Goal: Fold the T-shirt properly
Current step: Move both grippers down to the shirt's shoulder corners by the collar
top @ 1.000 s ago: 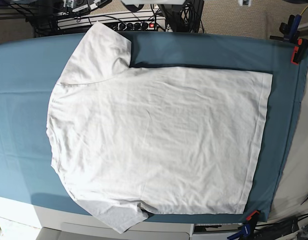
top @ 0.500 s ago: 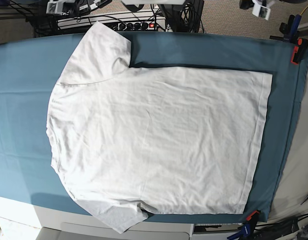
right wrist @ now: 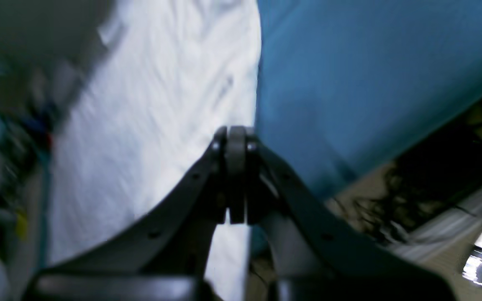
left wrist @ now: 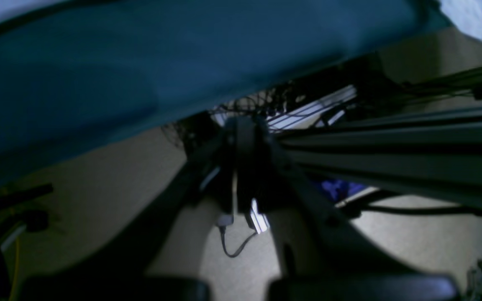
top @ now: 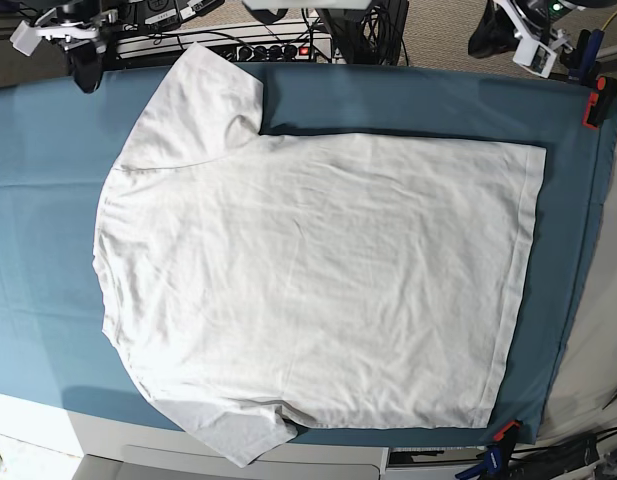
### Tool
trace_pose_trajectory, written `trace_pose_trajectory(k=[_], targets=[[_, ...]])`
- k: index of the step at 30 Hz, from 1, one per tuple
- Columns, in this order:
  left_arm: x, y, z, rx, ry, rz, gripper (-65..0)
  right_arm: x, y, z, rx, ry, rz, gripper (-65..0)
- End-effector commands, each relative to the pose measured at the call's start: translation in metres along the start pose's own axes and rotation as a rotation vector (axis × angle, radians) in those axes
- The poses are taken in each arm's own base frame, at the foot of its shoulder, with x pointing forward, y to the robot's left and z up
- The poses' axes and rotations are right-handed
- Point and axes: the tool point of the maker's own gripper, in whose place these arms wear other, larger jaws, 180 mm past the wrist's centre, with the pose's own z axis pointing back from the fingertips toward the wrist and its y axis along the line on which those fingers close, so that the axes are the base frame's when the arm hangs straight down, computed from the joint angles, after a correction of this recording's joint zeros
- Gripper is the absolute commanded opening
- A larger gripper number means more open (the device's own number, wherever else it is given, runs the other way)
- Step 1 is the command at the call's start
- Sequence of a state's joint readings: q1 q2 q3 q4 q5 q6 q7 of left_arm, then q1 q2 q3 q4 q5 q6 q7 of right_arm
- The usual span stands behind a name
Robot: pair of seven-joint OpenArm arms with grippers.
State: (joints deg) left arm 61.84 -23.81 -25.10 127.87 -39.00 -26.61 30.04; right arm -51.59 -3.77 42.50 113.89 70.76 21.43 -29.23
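The white T-shirt (top: 308, 280) lies spread flat on the teal table cloth (top: 38, 200), collar side to the left, hem to the right, one sleeve (top: 198, 100) pointing to the far edge. My right gripper (top: 86, 72) hangs shut and empty over the cloth's far left edge, left of that sleeve; its wrist view shows the closed fingertips (right wrist: 237, 140) above the border between T-shirt (right wrist: 161, 104) and cloth (right wrist: 349, 83). My left gripper (top: 485, 40) sits shut and empty beyond the far right edge; its fingertips (left wrist: 243, 125) point at the floor past the cloth (left wrist: 140, 62).
Red clamps (top: 595, 100) (top: 503, 432) pin the cloth at the right corners, with blue clamps beside them. A power strip and cables (top: 268, 48) run behind the far edge. The T-shirt's near sleeve (top: 238, 435) hangs over the front edge.
Both arms have come further into the base view from the top edge, the right one reaching the cloth's far left edge. The T-shirt has not moved.
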Motion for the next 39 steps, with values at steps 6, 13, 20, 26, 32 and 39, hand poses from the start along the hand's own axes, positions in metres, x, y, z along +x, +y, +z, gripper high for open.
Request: trace_pose_trajectory(k=[6,13,20,26,32,39], targets=[[0.01,-0.001,0.002,-0.021,-0.019,-0.039,-65.0,-0.002,0.007,-0.009,0.024,-0.066,-0.134,-65.0],[0.01,0.005,0.003,-0.023,0.011,-0.098,-65.0,-0.025,-0.016,-0.022,-0.028,-0.046,-0.221,-65.0],[0.01,0.006,0.004,-0.022,0.015,-0.108,-65.0,-0.031,-0.034,-0.022,-0.115,-0.022,-0.077,-52.3],[0.013,0.007,0.002,-0.02,0.006,-0.114,-65.0,-0.031,-0.033,-0.028,-0.122,-0.019,-0.025,-46.4],[0.015,0.007,0.002,-0.02,-0.001,-0.115,-51.1,-0.037,-0.018,-0.051,-0.078,0.026,-0.011,-46.4],[0.015,0.009,0.001,-0.013,0.003,-0.132,-47.7,-0.052,-0.015,-0.063,-0.085,0.076,-0.036,-46.4]])
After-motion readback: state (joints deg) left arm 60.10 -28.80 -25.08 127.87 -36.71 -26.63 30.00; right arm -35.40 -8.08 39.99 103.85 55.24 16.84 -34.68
